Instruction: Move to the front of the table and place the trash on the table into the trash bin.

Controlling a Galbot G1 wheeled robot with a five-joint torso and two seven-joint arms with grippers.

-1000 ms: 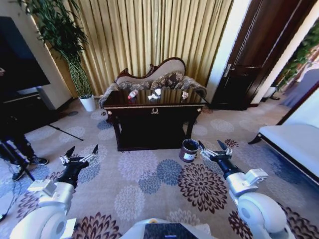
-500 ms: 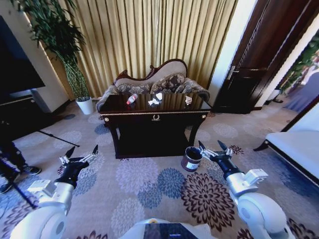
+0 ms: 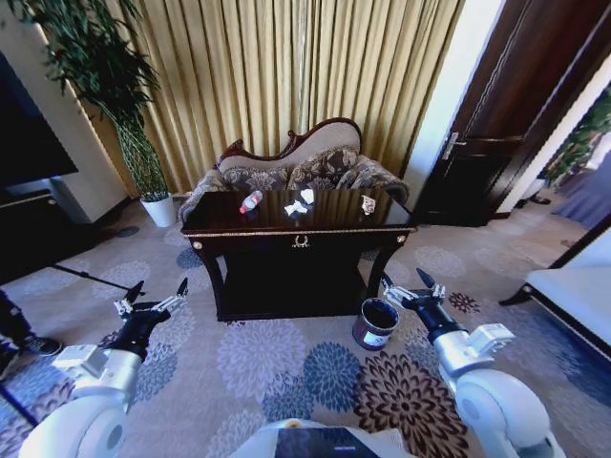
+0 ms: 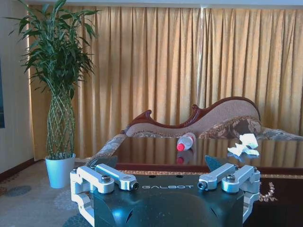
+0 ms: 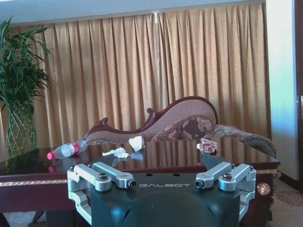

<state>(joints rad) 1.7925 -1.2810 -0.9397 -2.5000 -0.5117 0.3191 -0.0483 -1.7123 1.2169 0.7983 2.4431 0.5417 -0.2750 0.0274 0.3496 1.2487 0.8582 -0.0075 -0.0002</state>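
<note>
A: Where's the trash?
B: All on the table (image 3: 229, 227), which we see straight ahead w/ its gilt edge facing us. The bottle (image 3: 251, 201) lies on its side toward the left rear of the top, red cap end pointing forward. Two white paper scraps (image 3: 300, 202) sit near the middle, just beside each other. A third scrap (image 3: 368, 204), w/ some red on it, lies toward the right, apart from the rest.

A: And the bin?
B: The bin (image 3: 375, 323) stands upright on the carpet (image 3: 277, 353) just in front of the table's right leg, black inside, white label facing us.

A: Our grippers?
B: Left gripper (image 3: 156, 299) is held level, higher than the table top, left of the table front, fingers spread wide, holding nothing. Right gripper (image 3: 409, 287) is held level, far higher than the bin, fingers also spread wide, holding nothing. Neither touches the table or bin.

A: Around that?
B: A sofa (image 3: 296, 167) right behind the table, gold curtains (image 3: 286, 76) behind that. A potted plant (image 3: 115, 105) in a white pot at rear left, dark door (image 3: 516, 105) at right.
</note>
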